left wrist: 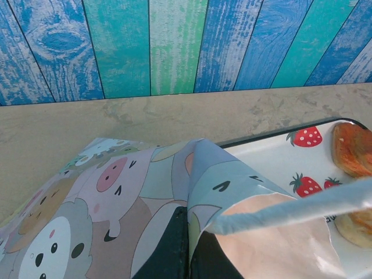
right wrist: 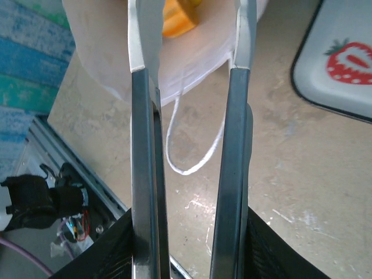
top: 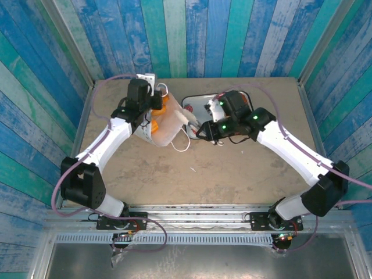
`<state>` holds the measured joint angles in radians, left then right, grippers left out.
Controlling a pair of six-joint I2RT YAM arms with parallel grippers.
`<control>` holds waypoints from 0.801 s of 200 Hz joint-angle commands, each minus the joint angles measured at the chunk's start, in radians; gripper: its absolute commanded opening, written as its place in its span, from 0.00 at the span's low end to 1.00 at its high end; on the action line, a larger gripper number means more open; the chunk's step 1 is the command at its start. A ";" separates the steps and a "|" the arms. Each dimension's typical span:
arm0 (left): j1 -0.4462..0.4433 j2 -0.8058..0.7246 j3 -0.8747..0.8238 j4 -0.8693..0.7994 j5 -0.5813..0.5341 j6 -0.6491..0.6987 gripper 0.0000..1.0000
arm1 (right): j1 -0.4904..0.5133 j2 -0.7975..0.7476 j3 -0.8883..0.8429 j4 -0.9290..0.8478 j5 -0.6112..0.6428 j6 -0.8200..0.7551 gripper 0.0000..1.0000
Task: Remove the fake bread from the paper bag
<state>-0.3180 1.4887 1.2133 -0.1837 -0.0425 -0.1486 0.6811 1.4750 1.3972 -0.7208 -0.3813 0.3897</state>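
Note:
The paper bag [top: 167, 127] lies tipped on the table, its mouth toward the right arm. Its outside carries cartoon animal prints [left wrist: 116, 192]. My left gripper [left wrist: 189, 244] is shut on a fold of the bag's edge at the far-left side [top: 150, 104]. Orange fake bread [top: 164, 104] shows inside the bag. My right gripper [right wrist: 195, 35] is open, its pale fingertips [right wrist: 144, 35] at the bag's mouth [top: 192, 120], with an orange piece [right wrist: 177, 17] just beyond them. Two browner pastries [left wrist: 351, 148] lie on the tray.
A white strawberry-print tray [top: 200, 103] with a dark rim sits just right of the bag [right wrist: 340, 75]. The bag's white cord handle [right wrist: 197, 148] loops over the table below my right fingers. Painted plank walls [top: 192, 35] enclose the table's back and sides.

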 commanded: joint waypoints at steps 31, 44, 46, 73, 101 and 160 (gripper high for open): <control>0.002 -0.118 -0.043 0.023 0.050 0.058 0.00 | 0.081 0.107 0.087 -0.002 -0.020 -0.029 0.42; 0.002 -0.132 -0.053 0.028 0.061 0.068 0.00 | 0.097 0.134 0.101 -0.002 -0.019 -0.028 0.44; 0.002 -0.133 -0.055 0.028 0.064 0.069 0.00 | 0.099 0.139 0.103 -0.001 -0.018 -0.028 0.43; 0.002 -0.152 -0.071 0.039 0.078 0.083 0.00 | 0.120 0.185 0.125 0.008 -0.016 -0.014 0.45; 0.002 -0.156 -0.079 0.039 0.083 0.087 0.00 | 0.135 0.218 0.135 0.033 -0.027 0.003 0.47; 0.002 -0.164 -0.092 0.037 0.092 0.095 0.00 | 0.143 0.294 0.200 0.026 -0.026 -0.015 0.47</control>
<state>-0.3176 1.3987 1.1282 -0.1799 0.0292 -0.0624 0.8177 1.7409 1.5448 -0.7063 -0.3962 0.3847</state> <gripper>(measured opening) 0.047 0.471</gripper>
